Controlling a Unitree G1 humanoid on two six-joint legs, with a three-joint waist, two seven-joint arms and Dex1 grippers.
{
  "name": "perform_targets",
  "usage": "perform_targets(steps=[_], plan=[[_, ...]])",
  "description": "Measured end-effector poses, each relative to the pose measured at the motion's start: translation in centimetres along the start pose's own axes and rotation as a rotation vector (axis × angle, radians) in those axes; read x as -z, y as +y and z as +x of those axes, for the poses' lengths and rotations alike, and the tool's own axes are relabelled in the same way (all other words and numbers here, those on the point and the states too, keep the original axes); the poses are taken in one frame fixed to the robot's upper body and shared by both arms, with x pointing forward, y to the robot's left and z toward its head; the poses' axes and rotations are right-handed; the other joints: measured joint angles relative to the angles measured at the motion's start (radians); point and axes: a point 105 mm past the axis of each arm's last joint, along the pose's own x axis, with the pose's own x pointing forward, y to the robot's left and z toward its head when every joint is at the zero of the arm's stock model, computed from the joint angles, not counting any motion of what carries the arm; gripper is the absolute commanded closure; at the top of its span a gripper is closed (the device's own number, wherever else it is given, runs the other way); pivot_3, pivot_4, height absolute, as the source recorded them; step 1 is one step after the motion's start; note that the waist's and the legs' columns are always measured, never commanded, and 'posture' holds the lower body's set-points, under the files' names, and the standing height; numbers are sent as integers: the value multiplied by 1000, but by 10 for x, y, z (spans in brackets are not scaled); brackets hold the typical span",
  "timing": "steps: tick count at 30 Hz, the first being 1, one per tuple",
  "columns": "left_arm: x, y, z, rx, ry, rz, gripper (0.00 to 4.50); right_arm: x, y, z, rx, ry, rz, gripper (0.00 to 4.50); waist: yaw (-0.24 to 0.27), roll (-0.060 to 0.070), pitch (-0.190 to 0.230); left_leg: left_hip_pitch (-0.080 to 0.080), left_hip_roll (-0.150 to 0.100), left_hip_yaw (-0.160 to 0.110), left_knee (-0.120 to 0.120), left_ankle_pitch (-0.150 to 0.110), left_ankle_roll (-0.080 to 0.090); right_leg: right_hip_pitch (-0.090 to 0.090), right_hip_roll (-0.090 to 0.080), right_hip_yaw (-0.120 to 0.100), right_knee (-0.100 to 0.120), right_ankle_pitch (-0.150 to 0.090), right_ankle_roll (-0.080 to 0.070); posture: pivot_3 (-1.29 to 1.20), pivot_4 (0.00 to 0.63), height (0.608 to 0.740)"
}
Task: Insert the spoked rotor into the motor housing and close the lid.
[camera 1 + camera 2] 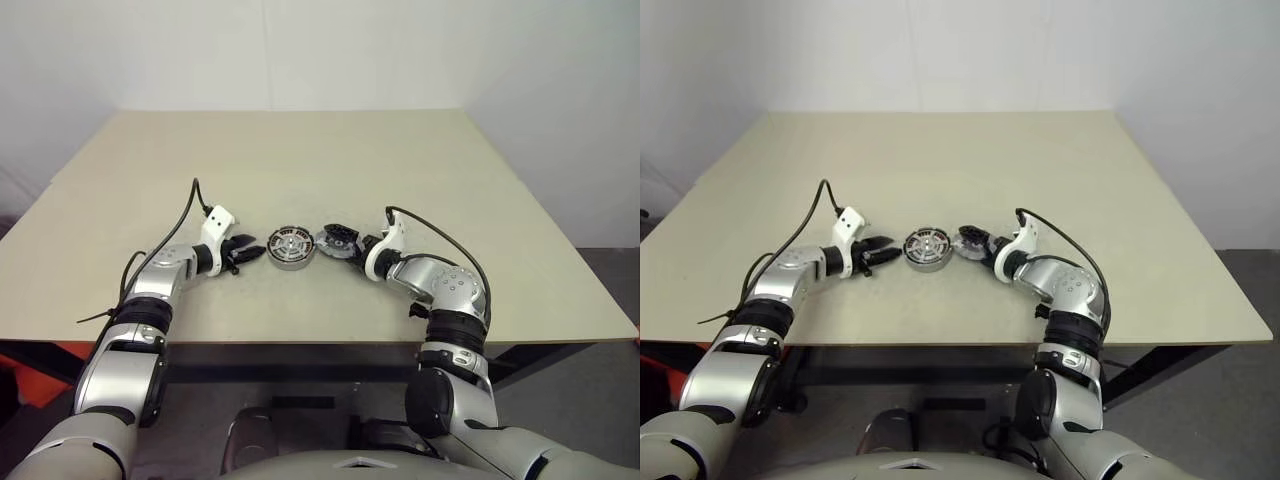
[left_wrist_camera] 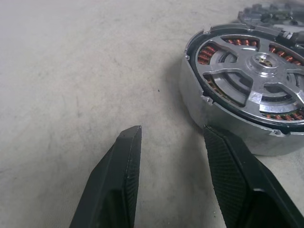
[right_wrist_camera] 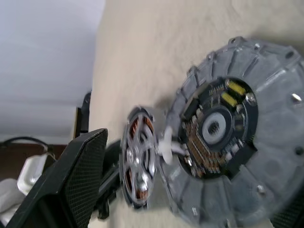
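lid [image 3: 237, 137] | by open right gripper [image 1: 343, 244] beside motor housing [image 1: 291, 247], rotor already seated | left gripper [image 1: 252, 254] open, empty | risk: tilted lid jams on rim

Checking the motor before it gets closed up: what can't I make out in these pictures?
Round silver motor housing: far side cut off by the left wrist view's edge.
Its copper windings: mostly covered by the shiny silver spoked rotor.
Notched grey metal disc lid by the open right pincer: rim cropped in the right wrist view, too small in the head views.
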Motion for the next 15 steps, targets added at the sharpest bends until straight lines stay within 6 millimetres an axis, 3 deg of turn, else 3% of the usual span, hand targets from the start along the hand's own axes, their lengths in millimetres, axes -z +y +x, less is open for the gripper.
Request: perform_targets(steps=[4, 8, 11, 15], plan=[[0, -1, 1, 4, -1, 2, 2302, -8, 14, 4, -78, -64, -24, 21, 1, 0, 0, -4, 0, 0, 0, -1, 1, -3, 0, 0, 0, 4, -7, 0, 0, 740], [0, -1, 1, 5, 0, 2, 2302, -14, 59, -2, -290, -110, -98, 21, 1, 0, 0, -7, 0, 0, 0, -1, 3, -6, 0, -1, -1, 4, -7, 0, 0, 740], [0, -1, 1, 5, 0, 2, 2302, -6, 86, -4, -396, -80, -162, 21, 1, 0, 0, -7, 0, 0, 0, -2, 3, -5, 0, -1, -1, 4, -7, 0, 0, 740], [0, -2, 1, 6, 0, 2, 2302, 15, 100, 3, -426, -2, -230, 21, 1, 0, 0, -7, 0, 0, 1, -1, 2, -5, 0, -1, 0, 3, -7, 0, 0, 740]])
